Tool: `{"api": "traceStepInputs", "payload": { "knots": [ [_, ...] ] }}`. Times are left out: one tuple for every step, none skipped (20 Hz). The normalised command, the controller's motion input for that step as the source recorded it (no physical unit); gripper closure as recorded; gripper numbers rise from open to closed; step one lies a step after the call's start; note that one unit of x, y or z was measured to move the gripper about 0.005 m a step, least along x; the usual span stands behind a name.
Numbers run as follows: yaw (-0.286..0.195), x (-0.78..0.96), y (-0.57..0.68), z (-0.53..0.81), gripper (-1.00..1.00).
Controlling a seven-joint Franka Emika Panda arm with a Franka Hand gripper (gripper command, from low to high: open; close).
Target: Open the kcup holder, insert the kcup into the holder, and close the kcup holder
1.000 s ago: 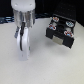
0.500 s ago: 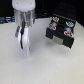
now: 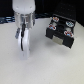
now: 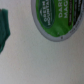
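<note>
Item 1, tabletop [image 3: 47, 65]: pale, plain surface filling most of the exterior view; its far edge meets a dark background.

Item 2, claw [image 3: 24, 44]: hangs from a white and metallic arm, lowered close to the tabletop on the exterior view's left, nearer the far edge than the near one. Fingers [image 3: 25, 40] point down. The picture is too blurred to show the gap between them, so whether they stand apart or together cannot be told, nor whether anything sits between them.

Item 3, kcup holder [image 3: 61, 32]: black boxy unit toward the far edge on the exterior view's right, well apart from the claw. Round pod tops with reddish and white lids show on its upper face. Whether its tray is slid out cannot be told for certain.

Item 4, kcup [image 4: 59, 19]: seen in the wrist view only, a round green and dark top with white lettering and a pale rim, lying on the pale tabletop, partly cut off by the frame.

Item 5, green shape [image 4: 5, 31]: blurred, at the frame's edge in the wrist view; unidentifiable.
</note>
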Motion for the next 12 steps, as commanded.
{"api": "traceStepInputs", "payload": {
  "knots": [
    [-0.007, -0.41, 0.08, -0.04, -1.00],
    [-0.019, -0.31, 0.01, -0.01, -1.00],
    [-0.017, -0.26, 0.00, 0.00, -1.00],
    [0.000, -0.01, 0.00, 0.00, -1.00],
    [-0.170, -0.07, -0.06, -0.29, -1.00],
    [-0.171, -0.07, -0.06, -0.29, -1.00],
    [-0.167, -0.07, -0.07, -0.27, -1.00],
    [-0.179, -0.05, -0.10, -0.29, -1.00],
    [-0.183, -0.04, -0.11, -0.30, -1.00],
    [-0.194, -0.02, -0.13, -0.31, -1.00],
    [-0.214, 0.00, -0.15, -0.31, -1.00],
    [-0.214, -0.01, -0.15, -0.31, -1.00]
  ]
}}
